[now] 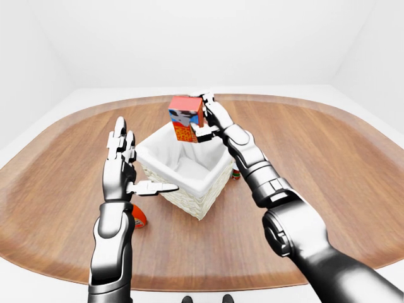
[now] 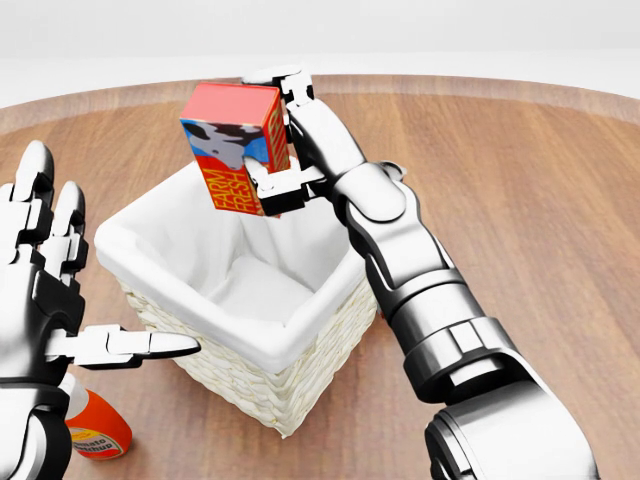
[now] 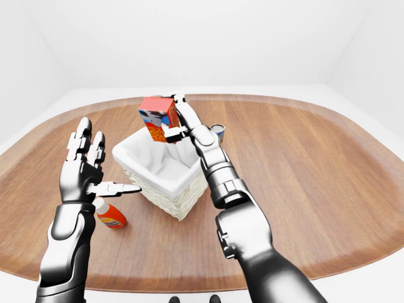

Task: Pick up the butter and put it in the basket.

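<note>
The room is bright and evenly lit, white walls washing pale with no visible lamp. Light seems to fall from above: the basket (image 2: 250, 370) throws only a soft, faint shadow on the table (image 1: 328, 164). The chrome arms carry smooth highlights and dark reflections, no harsh glare. Everything is sharp, render-clean, without grain or motion blur. In both eye views the table's rim bows strongly, a wide-angle bend toward the edges.
</note>
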Controlling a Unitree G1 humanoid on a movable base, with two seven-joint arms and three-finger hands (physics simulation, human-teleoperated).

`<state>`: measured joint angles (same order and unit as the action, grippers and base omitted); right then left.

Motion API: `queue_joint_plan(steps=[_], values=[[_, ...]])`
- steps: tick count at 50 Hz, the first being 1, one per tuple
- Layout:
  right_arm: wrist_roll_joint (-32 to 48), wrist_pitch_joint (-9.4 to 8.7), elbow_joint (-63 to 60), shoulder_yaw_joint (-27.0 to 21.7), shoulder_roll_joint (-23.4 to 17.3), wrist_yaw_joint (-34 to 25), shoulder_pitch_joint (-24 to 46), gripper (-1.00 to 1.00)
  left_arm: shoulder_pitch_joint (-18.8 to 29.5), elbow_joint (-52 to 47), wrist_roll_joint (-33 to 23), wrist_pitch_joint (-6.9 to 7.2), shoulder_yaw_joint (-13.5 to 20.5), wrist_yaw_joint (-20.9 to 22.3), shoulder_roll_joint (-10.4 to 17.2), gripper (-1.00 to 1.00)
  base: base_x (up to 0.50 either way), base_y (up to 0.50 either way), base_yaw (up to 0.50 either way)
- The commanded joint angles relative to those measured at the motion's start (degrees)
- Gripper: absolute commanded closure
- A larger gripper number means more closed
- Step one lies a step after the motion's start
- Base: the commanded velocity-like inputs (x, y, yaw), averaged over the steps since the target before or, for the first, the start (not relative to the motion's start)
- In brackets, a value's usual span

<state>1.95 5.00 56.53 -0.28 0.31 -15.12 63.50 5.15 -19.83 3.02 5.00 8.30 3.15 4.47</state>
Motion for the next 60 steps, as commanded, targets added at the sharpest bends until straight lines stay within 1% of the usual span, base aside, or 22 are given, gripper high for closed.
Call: queue_joint_plan(steps=[1, 5, 10, 19, 31, 42, 43, 45, 47, 48, 49, 50, 51, 60], values=[[-3.24, 0.00, 8.03, -2.08, 1.08, 0.85, 4.19, 1.00, -0.25, 0.25, 0.17, 0.00, 0.31, 0.17, 0.07, -1.00, 0.00, 0.00, 0.00], [-1.64, 0.00, 10.75, -2.28, 1.10, 1.39, 5.00, 1.00, 0.02, 0.76, 0.40, 0.00, 0.71, 0.35, 0.36, -1.00, 0.00, 0.00, 0.00], [-1.16, 0.00, 12.13, -2.76, 1.52, 1.58, 5.75, 1.00, 0.29, 1.23, 0.76, 0.00, 1.34, 0.54, 0.74, -1.00, 0.00, 0.00, 0.00], [-1.39, 0.00, 13.29, -3.57, 2.30, 1.43, 6.91, 1.00, 0.05, 1.68, 0.72, 0.00, 1.51, 0.47, 0.79, -1.00, 0.00, 0.00, 0.00], [-1.41, 0.00, 14.04, -3.69, 2.63, 1.66, 6.67, 1.00, -0.89, 0.61, 0.46, 0.00, 1.38, 0.35, 0.50, -1.00, 0.00, 0.00, 0.00], [-0.78, 0.00, 14.50, -3.70, 2.68, 3.08, 6.44, 0.98, -1.14, 0.48, 0.52, 0.00, 1.60, 0.38, 0.43, -1.00, 0.00, 0.00, 0.00], [-0.61, 0.00, 14.52, -3.64, 2.67, 3.26, 6.37, 0.66, -1.17, 0.41, 0.54, 0.00, 1.61, 0.38, 0.42, -1.00, 0.00, 0.00, 0.00], [-0.54, 0.00, 14.55, -3.68, 2.68, 3.37, 6.39, 0.36, -1.19, 0.45, 0.55, 0.00, 1.63, 0.39, 0.42, -1.00, 0.00, 0.00, 0.00], [-0.47, 0.00, 14.57, -3.68, 2.73, 3.46, 6.41, 0.36, -1.20, 0.71, 0.64, 0.00, 1.76, 0.49, 0.49, -1.00, 0.00, 0.00, 0.00], [-0.39, 0.00, 14.55, -3.63, 2.79, 3.42, 6.38, -0.08, -1.13, 0.94, 0.72, 0.00, 1.88, 0.55, 0.55, -1.00, 0.00, 0.00, 0.00], [-0.28, 0.00, 14.54, -3.59, 2.81, 3.46, 6.36, -0.22, -1.10, 0.99, 0.76, 0.00, 1.92, 0.56, 0.58, -1.00, 0.00, 0.00, 0.00], [-0.22, 0.00, 14.54, -3.57, 2.82, 3.47, 6.36, -0.58, -1.11, 0.94, 0.77, 0.00, 1.94, 0.55, 0.59, -1.00, 0.00, 0.00, 0.00], [-0.20, 0.00, 14.55, -3.60, 2.83, 3.52, 6.38, -1.00, -1.21, 0.84, 0.78, 0.00, 1.94, 0.55, 0.57, -1.00, 0.00, 0.00, 0.00], [0.15, 0.00, 14.69, -3.62, 2.75, 3.72, 6.03, -1.00, -1.32, 0.85, 0.90, 0.00, 2.06, 0.55, 0.59, -1.00, 0.00, 0.00, 0.00]])
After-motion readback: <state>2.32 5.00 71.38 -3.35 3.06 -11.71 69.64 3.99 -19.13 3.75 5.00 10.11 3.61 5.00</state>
